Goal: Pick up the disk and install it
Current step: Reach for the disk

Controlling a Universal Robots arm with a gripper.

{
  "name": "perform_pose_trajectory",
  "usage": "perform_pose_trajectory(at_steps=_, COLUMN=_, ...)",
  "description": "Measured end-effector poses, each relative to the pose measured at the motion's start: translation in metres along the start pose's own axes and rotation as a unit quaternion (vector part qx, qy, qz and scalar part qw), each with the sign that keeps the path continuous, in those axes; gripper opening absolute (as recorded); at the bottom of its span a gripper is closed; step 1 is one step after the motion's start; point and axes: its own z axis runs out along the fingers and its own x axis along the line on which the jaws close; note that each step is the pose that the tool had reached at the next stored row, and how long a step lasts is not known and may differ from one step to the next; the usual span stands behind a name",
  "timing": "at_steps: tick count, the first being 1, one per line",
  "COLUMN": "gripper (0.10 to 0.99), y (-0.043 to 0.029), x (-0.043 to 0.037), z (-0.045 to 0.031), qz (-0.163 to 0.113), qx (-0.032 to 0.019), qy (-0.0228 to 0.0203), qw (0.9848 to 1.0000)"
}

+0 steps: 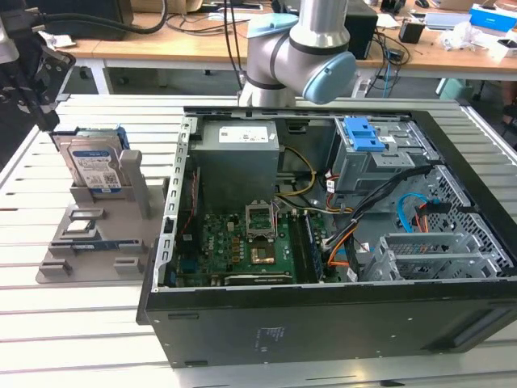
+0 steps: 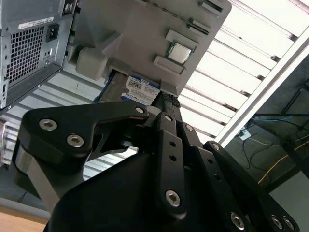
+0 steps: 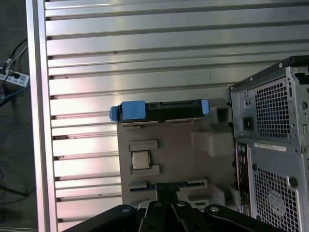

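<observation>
On the tabletop [image 1: 48, 323], to the exterior view's left of the case: the disk [image 1: 95, 166] stands upright on edge in a slot of the grey holder [image 1: 89, 250], with its label facing the camera and its blue frame showing along the top.
Done so far: none of the task shows as done. The disk is neither lifted nor inside the open computer case [image 1: 323, 323].
Left to do: by my judgement, all of it, meaning the grasp, the carry and the seating in the case.
Claw state: the claw [image 1: 44, 109] looks clenched on nothing, and its tips seem to meet in both wrist views.
Disk against claw: the claw hangs near the disk's upper edge, on the exterior view's left of it, and the two are apart.
First wrist view: the disk [image 3: 159, 110] is seen edge-on across the holder. A square chip [image 3: 141, 159] on the holder lies between the disk and the claw [image 3: 166, 186].
</observation>
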Motion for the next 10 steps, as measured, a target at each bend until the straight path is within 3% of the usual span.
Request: perform_pose_trajectory(at_steps=10, gripper=0.106, y=-0.0013, x=0.0168, z=-0.0001, qz=0.0, qx=0.0, qy=0.0, qw=1.0)
